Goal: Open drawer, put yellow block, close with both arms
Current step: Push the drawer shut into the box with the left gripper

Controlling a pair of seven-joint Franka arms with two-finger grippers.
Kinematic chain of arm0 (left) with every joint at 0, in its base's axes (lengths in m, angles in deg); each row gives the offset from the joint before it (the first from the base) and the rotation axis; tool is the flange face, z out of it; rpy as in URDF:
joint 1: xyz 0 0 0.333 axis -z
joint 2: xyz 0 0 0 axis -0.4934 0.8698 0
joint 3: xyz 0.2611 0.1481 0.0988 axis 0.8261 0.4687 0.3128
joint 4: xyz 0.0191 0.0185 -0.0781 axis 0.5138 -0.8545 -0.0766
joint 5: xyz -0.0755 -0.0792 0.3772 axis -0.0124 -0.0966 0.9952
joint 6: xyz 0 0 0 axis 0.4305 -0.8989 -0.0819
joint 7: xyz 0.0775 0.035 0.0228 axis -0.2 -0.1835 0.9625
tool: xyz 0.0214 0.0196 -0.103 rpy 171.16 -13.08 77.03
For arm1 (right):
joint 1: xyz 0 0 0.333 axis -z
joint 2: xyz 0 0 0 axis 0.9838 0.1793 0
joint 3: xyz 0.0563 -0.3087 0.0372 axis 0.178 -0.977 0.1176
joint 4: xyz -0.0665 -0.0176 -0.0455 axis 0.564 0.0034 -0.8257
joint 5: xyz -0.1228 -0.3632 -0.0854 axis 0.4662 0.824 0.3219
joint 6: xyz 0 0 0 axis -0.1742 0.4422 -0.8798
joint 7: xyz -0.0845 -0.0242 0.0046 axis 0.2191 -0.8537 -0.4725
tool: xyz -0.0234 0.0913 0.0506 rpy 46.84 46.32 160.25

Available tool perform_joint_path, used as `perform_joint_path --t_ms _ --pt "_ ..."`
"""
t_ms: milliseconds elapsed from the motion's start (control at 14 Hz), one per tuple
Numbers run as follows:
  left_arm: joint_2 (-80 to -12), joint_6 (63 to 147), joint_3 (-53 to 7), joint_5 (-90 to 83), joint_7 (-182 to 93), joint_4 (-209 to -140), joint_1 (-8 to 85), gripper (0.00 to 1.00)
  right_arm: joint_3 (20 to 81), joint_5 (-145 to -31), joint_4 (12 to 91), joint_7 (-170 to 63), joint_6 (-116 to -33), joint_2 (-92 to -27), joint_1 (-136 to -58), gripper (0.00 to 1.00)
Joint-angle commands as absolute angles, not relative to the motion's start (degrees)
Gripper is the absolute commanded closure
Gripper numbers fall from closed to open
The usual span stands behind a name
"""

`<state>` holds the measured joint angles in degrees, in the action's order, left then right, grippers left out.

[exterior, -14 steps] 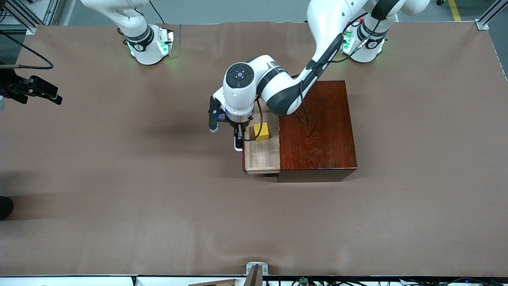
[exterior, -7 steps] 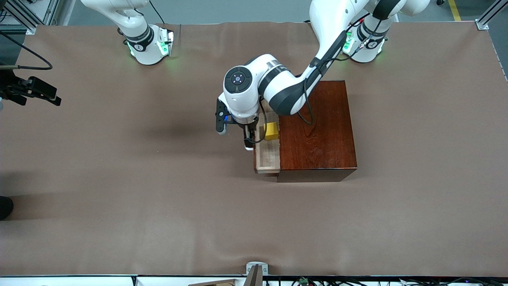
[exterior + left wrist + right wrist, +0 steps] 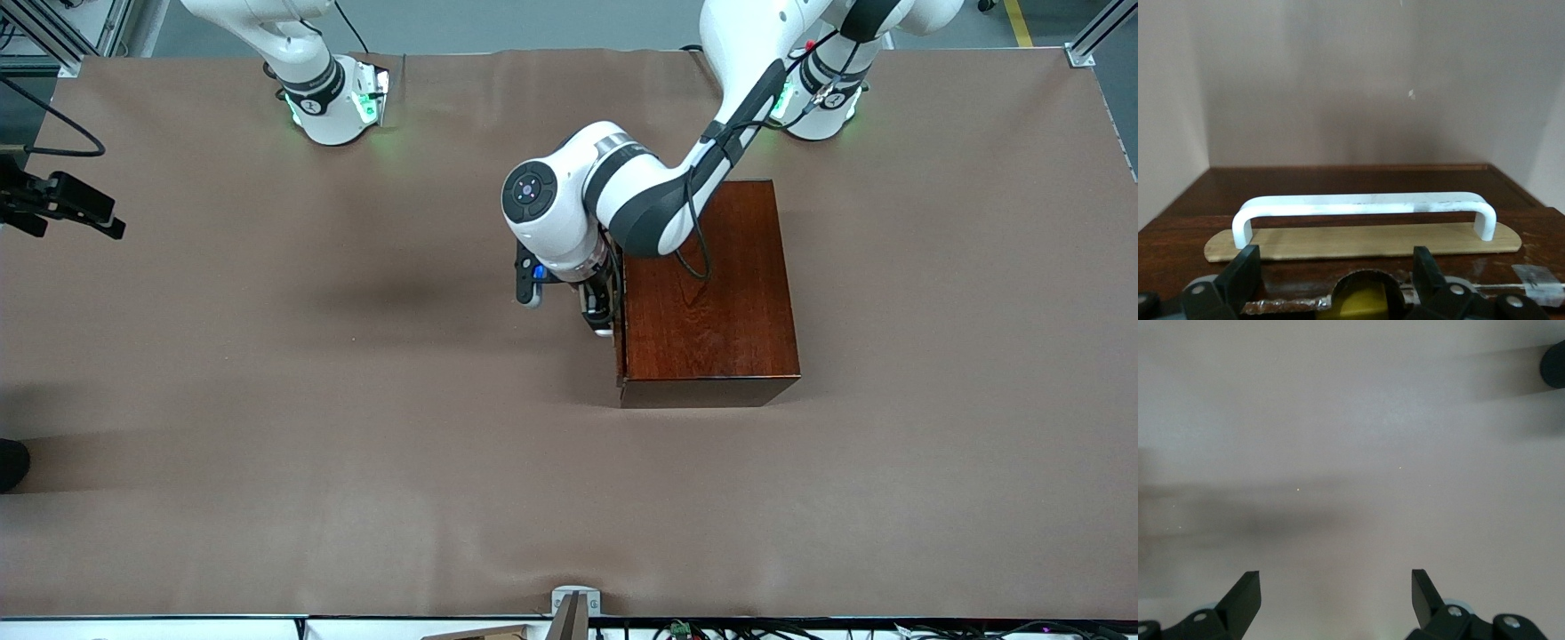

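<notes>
In front of the drawer [image 3: 620, 331], the left gripper [image 3: 601, 313] hangs with fingers spread at the white handle [image 3: 1365, 212]. The right gripper [image 3: 67, 206] waits, fingers apart, over the brown table [image 3: 267, 400].

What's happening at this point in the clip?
The left arm's end effector is at the front of the drawer of the dark wooden box, its fingers spread wide in front of the white handle without gripping it. The drawer looks pushed in, and the yellow block is not visible. The right arm waits; its end effector is open over bare table.
</notes>
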<state>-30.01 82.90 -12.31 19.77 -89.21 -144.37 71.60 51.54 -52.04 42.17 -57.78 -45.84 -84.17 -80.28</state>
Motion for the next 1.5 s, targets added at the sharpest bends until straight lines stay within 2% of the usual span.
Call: perform_joint_path --t_ms 0,357,714,857,1071,1429 --pt "-31.69 78.96 -12.01 21.32 -89.27 -146.02 71.40 0.00 52.03 -52.38 41.94 -57.10 -45.81 -84.04 -79.15 0.00" --pt "-31.26 77.10 -12.09 21.68 -88.48 -146.02 71.75 0.00 52.03 -52.99 42.38 -57.19 -45.46 -83.95 -78.70 0.00" --pt "-31.78 90.62 -12.53 18.78 -75.25 -145.67 71.41 0.00 52.21 -52.55 42.47 -57.02 -46.77 -83.78 -79.06 0.00" --pt "-35.01 93.09 -12.27 18.42 -65.67 -145.66 70.79 0.00 52.30 -52.55 42.56 -57.10 -46.78 -83.51 -79.06 0.00" --pt "-40.63 92.49 -12.27 17.73 -55.81 -145.84 67.99 0.00 52.30 -52.55 42.56 -57.02 -47.48 -83.42 -79.32 0.00" --pt "-49.43 84.86 -12.18 14.12 -53.77 -146.02 55.00 0.00 52.30 -52.46 43.00 -57.02 -48.18 -83.42 -79.50 0.00"
